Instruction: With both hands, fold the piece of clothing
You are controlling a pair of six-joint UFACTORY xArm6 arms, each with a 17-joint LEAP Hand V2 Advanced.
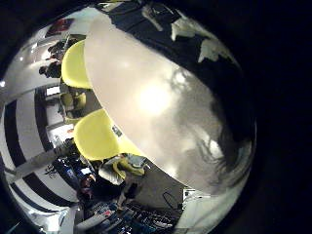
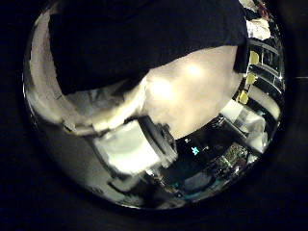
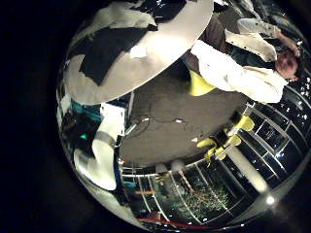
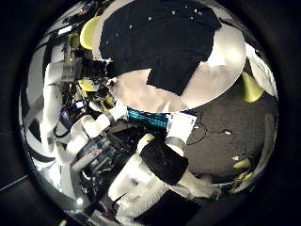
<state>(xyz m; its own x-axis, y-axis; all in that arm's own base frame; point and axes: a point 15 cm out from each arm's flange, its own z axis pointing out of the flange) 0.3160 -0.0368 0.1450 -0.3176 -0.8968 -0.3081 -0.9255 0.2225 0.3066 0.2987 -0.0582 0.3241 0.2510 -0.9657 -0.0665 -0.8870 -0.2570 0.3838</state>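
Observation:
A dark garment (image 4: pixel 165 42) lies spread flat on a round pale table (image 4: pixel 221 71), seen from well above in the right thumb side palm view. The right little finger side palm view shows the same garment (image 3: pixel 117 49) on the table (image 3: pixel 165 44) from far off. A hand (image 4: pixel 91 69) on a white arm hangs by the garment's edge; its fingers are too small to read. The garment (image 2: pixel 135 38) fills much of the left thumb side palm view, close under that palm, with a white part of the left hand (image 2: pixel 135 144) beside it. The little finger side shows the garment's dark edge (image 1: pixel 185 24).
Chairs (image 1: pixel 97 132) stand close around the table (image 1: pixel 156 97). Another chair (image 3: pixel 199 83) sits at the table's far rim. Floor with desks and gear (image 4: pixel 150 118) lies beyond the table's edge.

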